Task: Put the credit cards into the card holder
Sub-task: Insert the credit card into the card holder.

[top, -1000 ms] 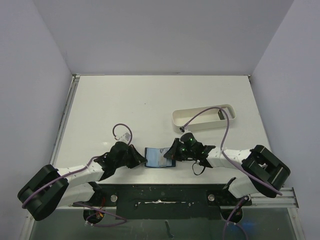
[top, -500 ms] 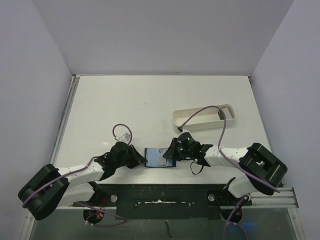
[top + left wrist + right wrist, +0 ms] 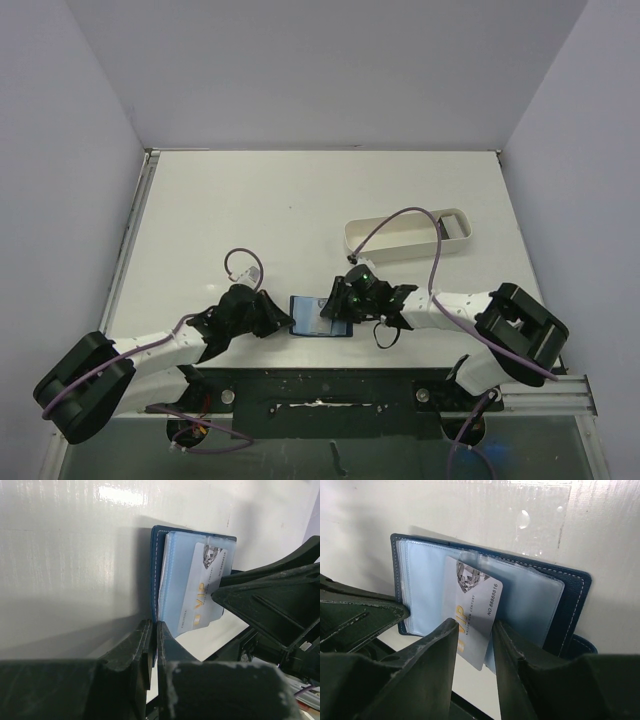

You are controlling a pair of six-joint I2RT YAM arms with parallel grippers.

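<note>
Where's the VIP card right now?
Right wrist view, centre: the VIP card sits partway in a clear sleeve of the open card holder, its near end sticking out between the right fingers.

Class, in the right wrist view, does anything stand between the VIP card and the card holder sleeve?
Nothing visible does. The VIP card is already partly inside a clear sleeve of the card holder; the right end effector flanks its outer end, and the left end effector pinches the holder's edge, aside.
</note>
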